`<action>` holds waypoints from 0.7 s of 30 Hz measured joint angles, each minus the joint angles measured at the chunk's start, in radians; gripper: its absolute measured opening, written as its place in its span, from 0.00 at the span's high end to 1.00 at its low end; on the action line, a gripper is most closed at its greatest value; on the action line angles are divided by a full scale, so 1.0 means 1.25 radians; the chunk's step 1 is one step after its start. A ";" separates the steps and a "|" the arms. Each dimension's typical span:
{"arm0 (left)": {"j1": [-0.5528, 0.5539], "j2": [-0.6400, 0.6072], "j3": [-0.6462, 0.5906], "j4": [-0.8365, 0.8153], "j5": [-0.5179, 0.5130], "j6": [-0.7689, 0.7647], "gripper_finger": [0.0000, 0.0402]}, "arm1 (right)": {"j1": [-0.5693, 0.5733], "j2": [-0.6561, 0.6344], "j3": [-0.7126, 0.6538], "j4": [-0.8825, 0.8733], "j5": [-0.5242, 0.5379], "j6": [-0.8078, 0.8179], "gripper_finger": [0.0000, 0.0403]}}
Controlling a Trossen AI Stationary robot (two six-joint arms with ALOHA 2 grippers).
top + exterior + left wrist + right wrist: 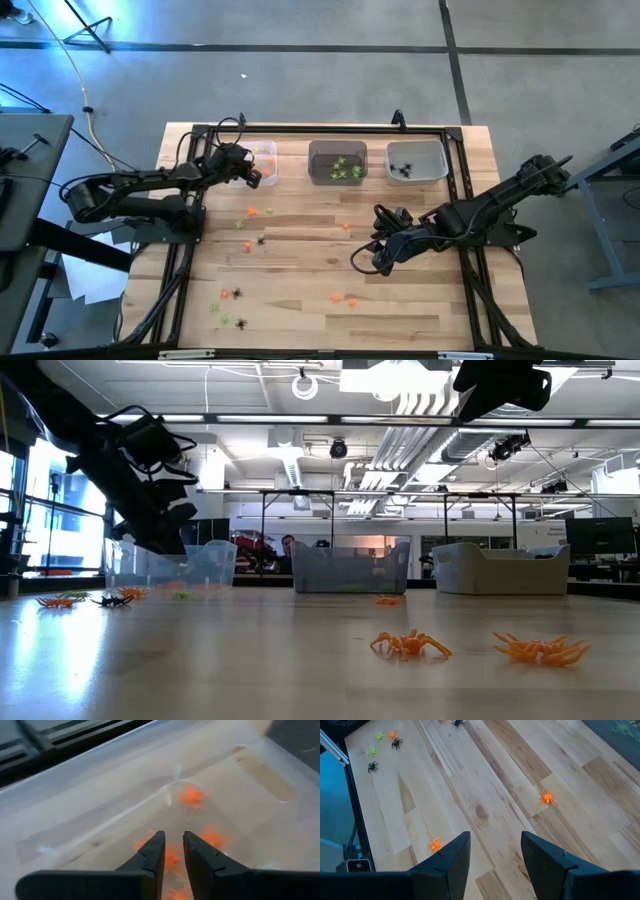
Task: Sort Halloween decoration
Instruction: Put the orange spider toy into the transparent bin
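My left gripper (252, 175) (174, 851) hangs slanting down over the left translucent bin (266, 156) at the table's far left. Its fingers stand a narrow gap apart with nothing pinched between them. Orange trinkets (192, 797) (214, 838) lie on that bin's floor below the fingertips. Green trinkets (345, 168) lie in the middle bin (320, 150), black spiders (402, 170) in the right bin (432, 152). My right gripper (372, 258) (495, 852) hovers part open above the table's middle right, with nothing between its fingers. An orange trinket (547, 797) and another (436, 845) lie on the wood under it.
Loose trinkets lie scattered on the wooden table: orange, green and black ones left of centre (252, 212) (260, 240), a mixed cluster at the near left (230, 305), two orange ones near the front middle (344, 297). A black frame (330, 130) runs along the table's edges.
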 joint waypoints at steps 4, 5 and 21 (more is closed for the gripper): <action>-0.001 -0.103 -0.005 -0.030 0.082 -0.023 0.87 | 0.000 0.000 0.000 0.000 0.000 0.000 0.57; -0.002 -0.137 -0.005 -0.037 0.093 -0.029 0.87 | 0.000 0.000 0.000 0.000 0.000 0.000 0.57; -0.162 -0.419 -0.001 0.015 0.370 -0.071 0.89 | 0.000 0.000 0.000 0.000 0.000 0.000 0.57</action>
